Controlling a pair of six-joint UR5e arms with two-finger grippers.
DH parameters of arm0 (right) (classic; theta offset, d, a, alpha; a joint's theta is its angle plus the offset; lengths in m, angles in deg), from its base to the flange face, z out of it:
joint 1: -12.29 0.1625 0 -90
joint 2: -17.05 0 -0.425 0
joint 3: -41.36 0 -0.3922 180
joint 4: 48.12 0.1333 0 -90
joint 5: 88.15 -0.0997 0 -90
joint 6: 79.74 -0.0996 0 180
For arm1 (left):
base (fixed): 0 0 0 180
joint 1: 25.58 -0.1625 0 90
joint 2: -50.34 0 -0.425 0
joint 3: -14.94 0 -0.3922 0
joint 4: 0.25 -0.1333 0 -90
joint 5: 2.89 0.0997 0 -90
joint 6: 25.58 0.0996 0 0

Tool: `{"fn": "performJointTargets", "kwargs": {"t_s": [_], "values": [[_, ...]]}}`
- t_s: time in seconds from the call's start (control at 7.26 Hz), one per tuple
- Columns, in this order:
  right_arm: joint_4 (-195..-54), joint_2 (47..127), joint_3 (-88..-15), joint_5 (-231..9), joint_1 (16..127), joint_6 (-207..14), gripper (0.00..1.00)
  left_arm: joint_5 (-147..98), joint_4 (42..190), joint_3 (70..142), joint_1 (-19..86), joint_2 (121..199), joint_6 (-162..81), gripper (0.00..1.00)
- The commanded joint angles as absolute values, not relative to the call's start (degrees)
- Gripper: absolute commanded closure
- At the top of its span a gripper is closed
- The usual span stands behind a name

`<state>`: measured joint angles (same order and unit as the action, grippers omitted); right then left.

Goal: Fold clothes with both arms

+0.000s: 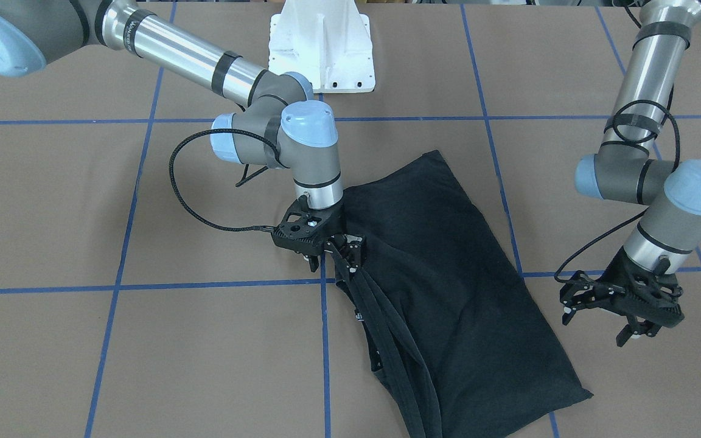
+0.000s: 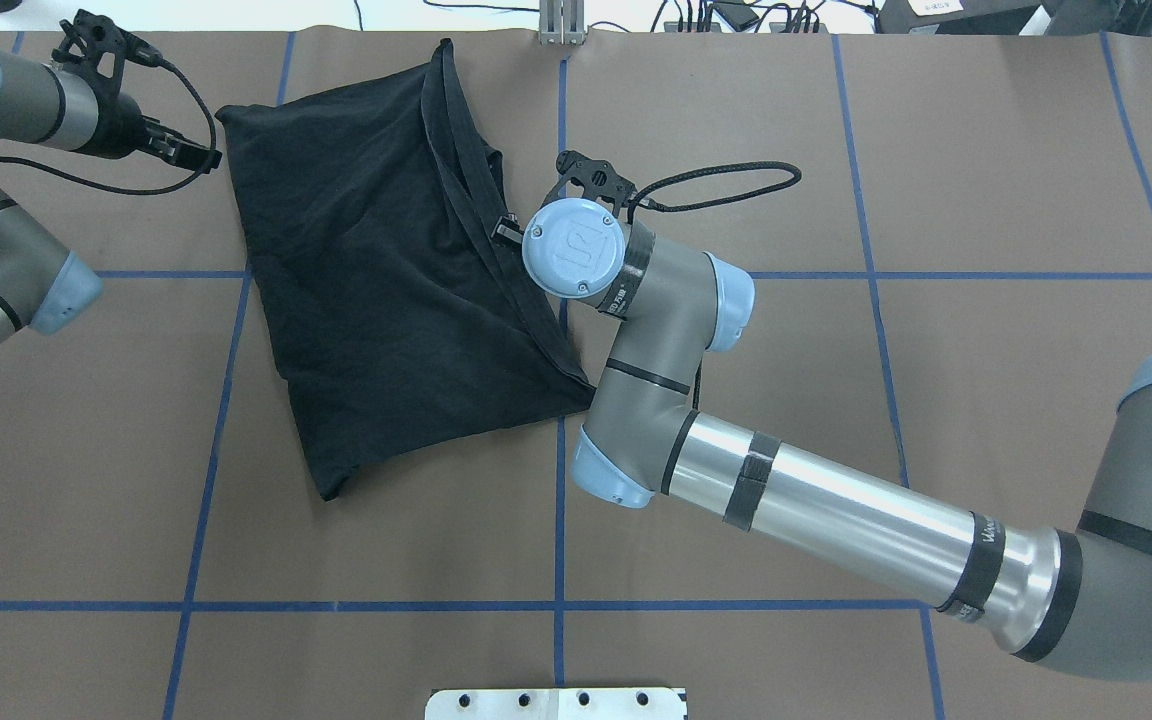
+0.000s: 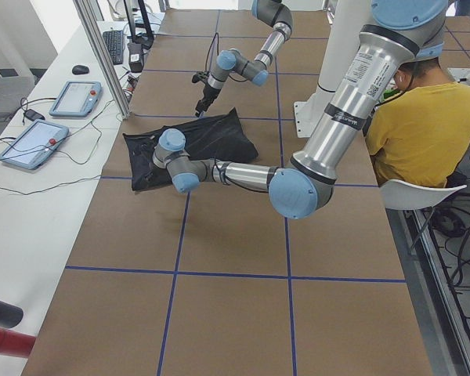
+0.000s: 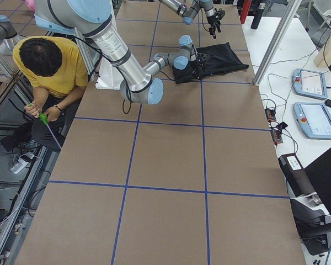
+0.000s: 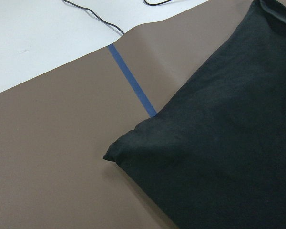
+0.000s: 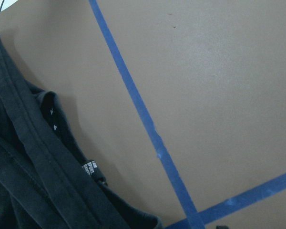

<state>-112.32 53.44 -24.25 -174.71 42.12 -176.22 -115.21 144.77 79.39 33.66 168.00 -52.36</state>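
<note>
The clothes are one black T-shirt (image 1: 448, 274) (image 2: 366, 280), folded into a slanted rectangle on the brown table with a plain black side up. My right gripper (image 1: 344, 255) (image 2: 506, 232) stands at its bunched hem edge, closing on the fabric. Dark folds run from the fingers toward the shirt's far corner. My left gripper (image 1: 597, 325) (image 2: 176, 100) hovers open just off the shirt's opposite side, holding nothing. A corner of the shirt (image 5: 229, 143) fills the left wrist view. The right wrist view shows the hem folds (image 6: 19, 181) and a small white label (image 6: 89, 167).
Blue tape lines (image 1: 326, 340) grid the table. The white pedestal base (image 1: 323, 48) (image 2: 556, 703) stands on the robot's side. A seated person in a yellow shirt (image 3: 411, 125) (image 4: 49, 66) is beside the table. Tablets (image 3: 31, 141) lie on a white side table.
</note>
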Motion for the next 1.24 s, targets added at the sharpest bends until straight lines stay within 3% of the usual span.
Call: {"fn": "performJointTargets", "kwargs": {"t_s": [0.0, 0.41, 0.55, 0.69, 0.83, 1.1], "values": [[-111.8, 49.2, -18.3, -173.7, 41.2, -176.2, 0.23, -115.2, 144.8, 79.4, 33.7, 167.9, -52.4, 0.0], [-111.5, 49.6, -17.6, -173.7, 40.2, -174.8, 0.26, -115.2, 144.8, 79.4, 33.7, 167.9, -52.4, 0.0], [-111.5, 49.7, -17.6, -173.7, 40.2, -174.7, 0.36, -115.2, 144.8, 79.4, 33.7, 167.7, -52.4, 0.0], [-111.5, 49.6, -17.6, -173.8, 40.3, -174.4, 0.71, -115.2, 144.8, 79.4, 33.7, 167.7, -52.4, 0.0], [-111.3, 49.3, -17.7, -173.8, 40.5, -172.9, 1.0, -115.2, 144.8, 79.4, 33.7, 167.6, -52.4, 0.0], [-111.4, 49.3, -18.2, -174.2, 40.9, -171.8, 1.0, -115.2, 144.8, 79.4, 33.6, 167.7, -52.4, 0.0]]}}
